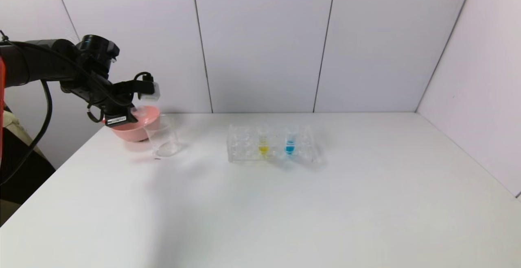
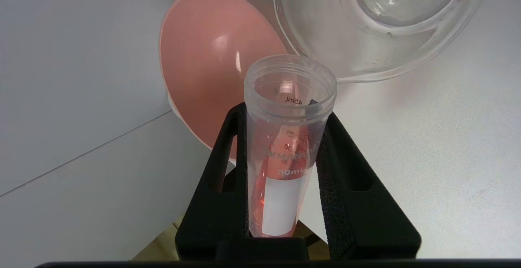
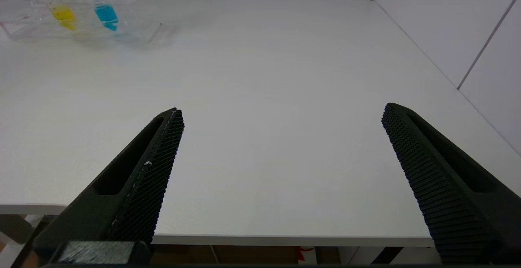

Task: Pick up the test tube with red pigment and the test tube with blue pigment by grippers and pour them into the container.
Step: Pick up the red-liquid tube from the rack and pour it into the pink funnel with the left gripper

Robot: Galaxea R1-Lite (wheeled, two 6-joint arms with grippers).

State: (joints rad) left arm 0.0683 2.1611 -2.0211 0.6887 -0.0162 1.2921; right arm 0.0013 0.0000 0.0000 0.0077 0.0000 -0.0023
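Left wrist view: the test tube with red pigment [image 2: 285, 146] is clamped in the left gripper [image 2: 285, 170], tilted beside the container [image 2: 407, 62]; it still holds red liquid. The test tube with blue pigment [image 1: 290, 142] is left racked; the right gripper [image 3: 281, 170] is spread wide.

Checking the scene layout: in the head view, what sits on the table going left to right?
pink bowl → container → tube rack holding the yellow tube, then the test tube with blue pigment.

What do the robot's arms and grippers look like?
The left arm is black with an orange part at the picture's edge, and black cables loop beside it. The left gripper has two black fingers; a small white box and a white label sit on it. The right gripper has black fingers with ridged pads.
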